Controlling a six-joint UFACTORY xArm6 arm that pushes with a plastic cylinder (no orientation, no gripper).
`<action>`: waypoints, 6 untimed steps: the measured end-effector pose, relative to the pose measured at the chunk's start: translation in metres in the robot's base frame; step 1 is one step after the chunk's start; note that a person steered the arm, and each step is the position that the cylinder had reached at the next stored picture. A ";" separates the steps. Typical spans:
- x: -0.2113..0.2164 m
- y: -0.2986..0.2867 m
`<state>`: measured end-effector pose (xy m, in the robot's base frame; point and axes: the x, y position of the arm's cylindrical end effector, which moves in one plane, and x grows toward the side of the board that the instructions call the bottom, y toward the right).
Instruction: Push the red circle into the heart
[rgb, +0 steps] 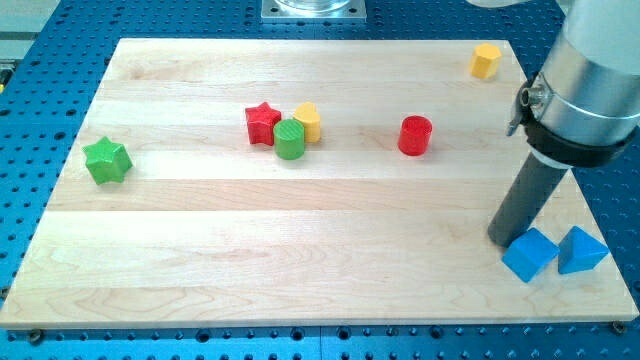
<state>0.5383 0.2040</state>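
Observation:
The red circle (415, 135) stands upright on the wooden board (300, 270), right of centre. A yellow block (309, 122), which looks like the heart, sits to its left. It touches a green circle (290, 139), with a red star (262, 123) just beyond. My tip (503, 240) rests on the board at the lower right, well below and to the right of the red circle. It is right beside a blue cube (529, 254).
A blue triangle (582, 250) lies next to the blue cube near the board's right edge. A second yellow block (486, 60) sits at the top right corner. A green star (107, 160) sits near the left edge.

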 end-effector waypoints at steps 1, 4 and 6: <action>-0.008 0.021; -0.133 -0.019; -0.130 -0.116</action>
